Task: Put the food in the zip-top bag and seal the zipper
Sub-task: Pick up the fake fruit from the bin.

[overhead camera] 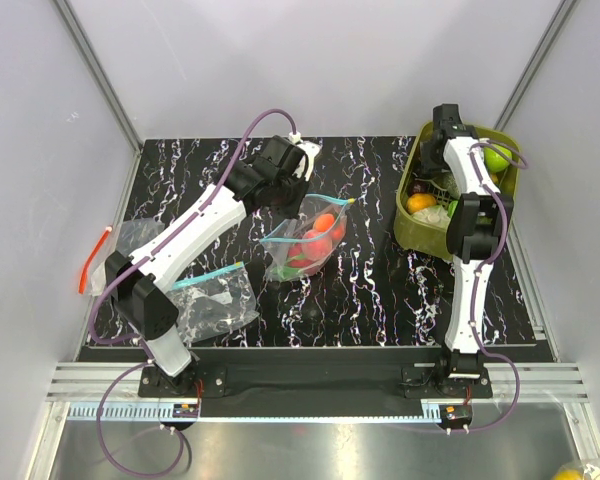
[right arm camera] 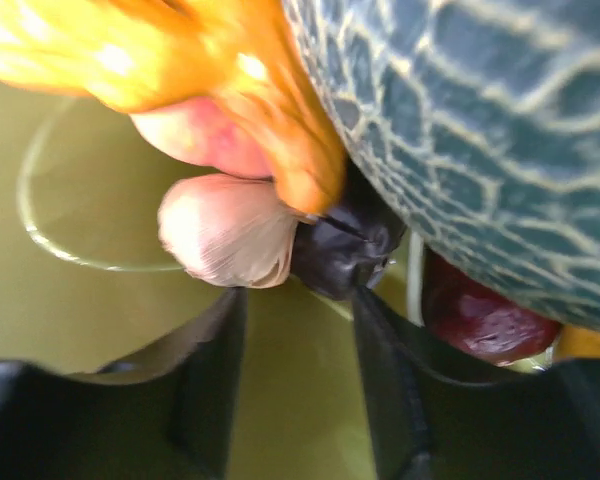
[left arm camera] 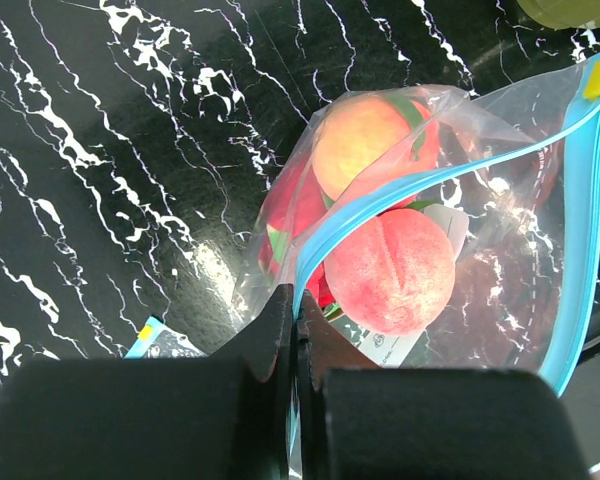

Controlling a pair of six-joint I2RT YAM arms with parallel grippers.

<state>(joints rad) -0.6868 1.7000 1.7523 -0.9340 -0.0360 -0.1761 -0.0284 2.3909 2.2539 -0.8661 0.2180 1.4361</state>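
Two spare bags (overhead camera: 220,305) lie near left hand (left arm camera: 297,305), pinching the zipper (left arm camera: 410,193); right hand (right arm camera: 300,300), spread, sits among food (right arm camera: 230,60) in tub (overhead camera: 415,232).

A black tabletop (overhead camera: 380,290) veined with white is seen. The zip-top bag (overhead camera: 305,240) is rested on it just beneath the left tool (left arm camera: 298,318), with its mouth edge lifted up to that tool, and an olive-green tub (overhead camera: 412,228) is set on it around the right tool (right arm camera: 295,330). Behind the left tool, back along its arm, a clear bag with a blue-green strip (overhead camera: 220,300) is laid flat, and a clear bag with an orange-red strip (overhead camera: 130,238) is laid at the tabletop's edge beyond that arm.
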